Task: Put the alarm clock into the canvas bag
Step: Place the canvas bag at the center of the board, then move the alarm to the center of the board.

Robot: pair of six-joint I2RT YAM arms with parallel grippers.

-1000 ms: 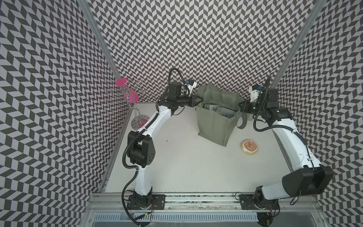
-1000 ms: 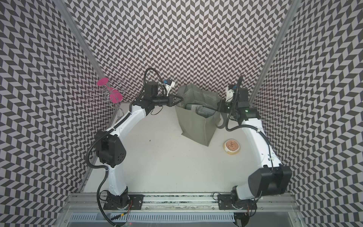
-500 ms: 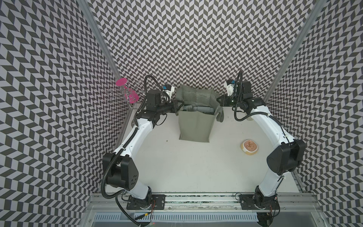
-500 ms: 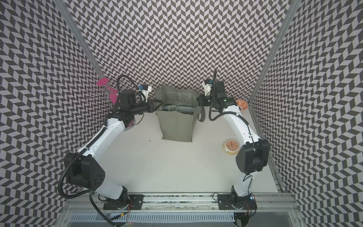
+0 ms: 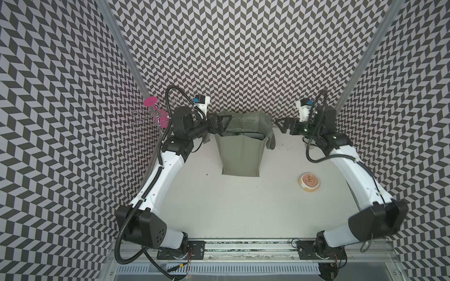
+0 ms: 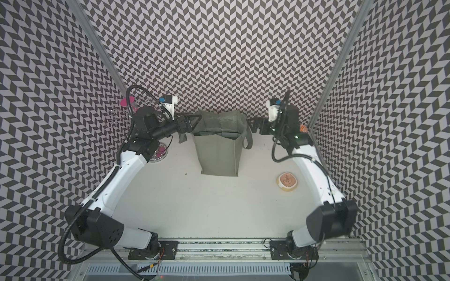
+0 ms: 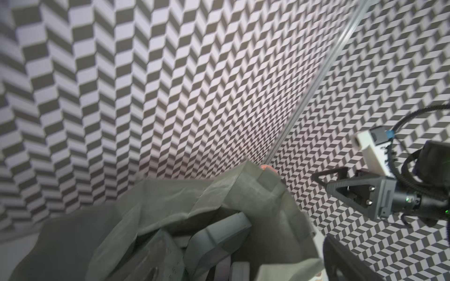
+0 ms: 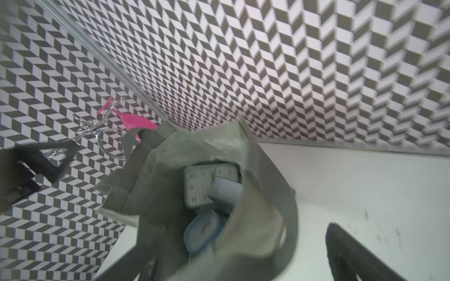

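Note:
The grey-green canvas bag (image 5: pixel 239 148) (image 6: pixel 219 153) stands upright at the back middle of the table, mouth open. In the right wrist view, a square alarm clock (image 8: pixel 207 185) with a numbered face lies inside the canvas bag (image 8: pixel 170 170), among other pale blue things (image 8: pixel 203 230). My left gripper (image 5: pixel 219 124) (image 6: pixel 188 124) is open at the bag's top left corner. My right gripper (image 5: pixel 283 124) (image 6: pixel 254 124) is open, a little off the bag's right side. One bag handle (image 5: pixel 270 138) hangs down on that side. The left wrist view looks into the bag (image 7: pixel 243 194).
A small cream dish (image 5: pixel 309 181) with brown inside sits on the table at the right, near my right forearm. A clear rack with pink parts (image 5: pixel 155 113) stands at the back left corner. Patterned walls close in on three sides.
Both grippers, shut on the bag's top edges before, have opened and let go. The bag went from tilted at the right to upright in the middle. My right arm pulled away rightwards.

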